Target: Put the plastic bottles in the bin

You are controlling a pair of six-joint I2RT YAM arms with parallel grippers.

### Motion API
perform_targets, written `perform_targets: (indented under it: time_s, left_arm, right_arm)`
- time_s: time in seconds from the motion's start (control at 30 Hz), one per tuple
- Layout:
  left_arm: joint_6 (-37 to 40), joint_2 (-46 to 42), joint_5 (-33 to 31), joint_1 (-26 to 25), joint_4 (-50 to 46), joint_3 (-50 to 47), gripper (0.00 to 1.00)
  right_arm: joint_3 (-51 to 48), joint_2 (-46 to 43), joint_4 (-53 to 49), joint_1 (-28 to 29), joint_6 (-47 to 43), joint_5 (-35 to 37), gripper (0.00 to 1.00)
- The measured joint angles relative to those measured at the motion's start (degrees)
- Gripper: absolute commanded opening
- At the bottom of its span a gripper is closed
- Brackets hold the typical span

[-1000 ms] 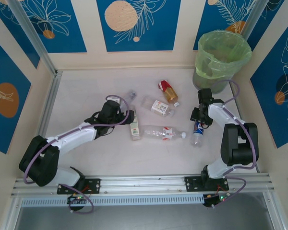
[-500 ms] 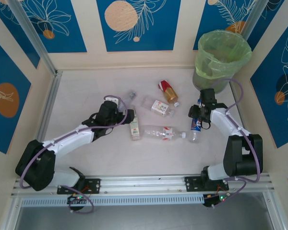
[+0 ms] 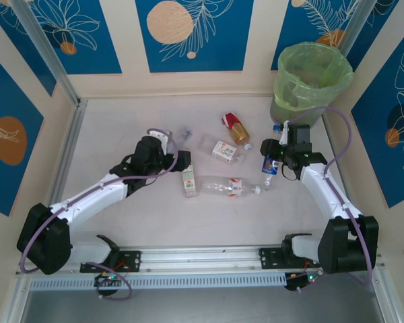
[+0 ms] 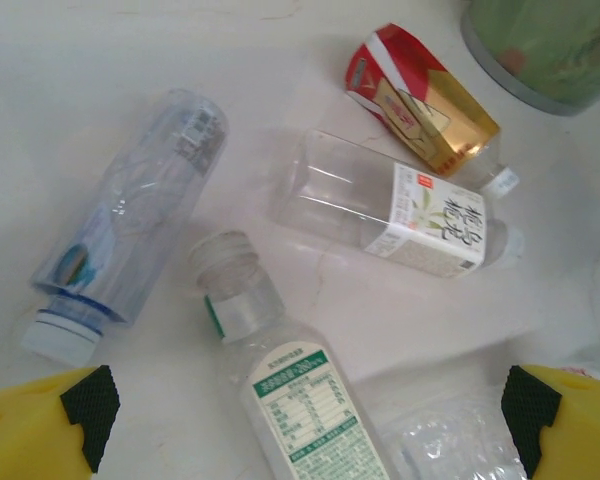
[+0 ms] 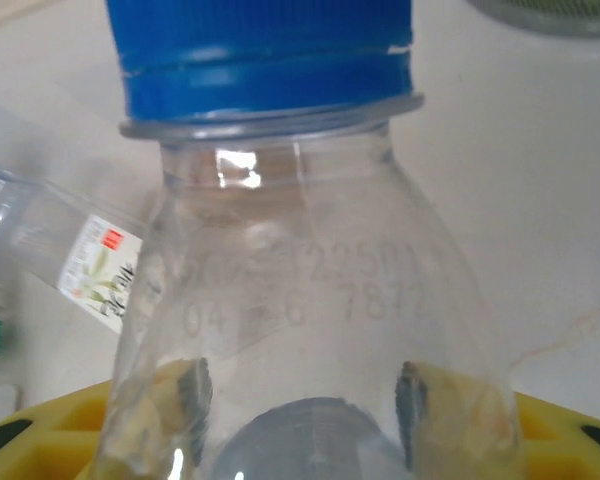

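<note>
My right gripper (image 3: 274, 156) is shut on a clear plastic bottle (image 3: 268, 167) with a blue label, held off the table in front of the bin (image 3: 312, 81). In the right wrist view this bottle (image 5: 290, 290) has a blue cap (image 5: 265, 50), and the right gripper (image 5: 305, 400) pinches its body. My left gripper (image 3: 178, 161) stands open over several bottles: a green-labelled one (image 4: 290, 390), a bluish clear one (image 4: 130, 220), a white-labelled one (image 4: 400, 215) and an amber one with a red label (image 4: 420, 100). The left gripper (image 4: 310, 425) holds nothing.
A long clear bottle with a red label (image 3: 225, 187) lies mid-table, below the other bottles. The bin is a round bucket lined with a green bag, in the back right corner against the wall panels. A metal rail (image 3: 202, 259) runs along the near edge.
My right gripper has lifted the blue-labelled bottle off the table and carried it back and left while closing tighter. The left arm has shifted slightly toward the back.
</note>
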Motion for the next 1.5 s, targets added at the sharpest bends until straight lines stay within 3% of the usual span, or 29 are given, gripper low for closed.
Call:
perform_targets:
  time_s: [0.2,0.37,0.53,0.83,1.23,1.5]
  left_arm:
    - [-0.2,-0.3,7.5,0.0,5.0,-0.5,1.0]
    - [-0.3,-0.1,17.6,0.0,8.6,-0.4,1.0]
    - [-1.0,0.3,22.3,0.0,10.0,-0.3,1.0]
    - [-3.0,0.5,23.2,0.0,14.5,-0.3,1.0]
    - [-3.6,1.2,22.9,0.0,14.9,-0.3,1.0]
    - [-3.6,1.2,21.4,0.0,14.7,-0.4,1.0]
  right_arm:
    - [0.4,-3.3,4.6,0.0,0.1,-1.9,0.51]
    - [3.7,-3.3,8.1,-0.1,2.3,-2.4,0.51]
    - [9.6,-1.8,11.9,-0.5,4.5,-3.0,0.52]
    - [20.1,4.6,17.7,-1.0,6.3,-2.6,0.52]
    - [28.8,14.6,29.0,-5.3,10.5,4.5,0.51]
    - [42.5,20.5,31.2,-6.7,6.4,8.7,0.51]
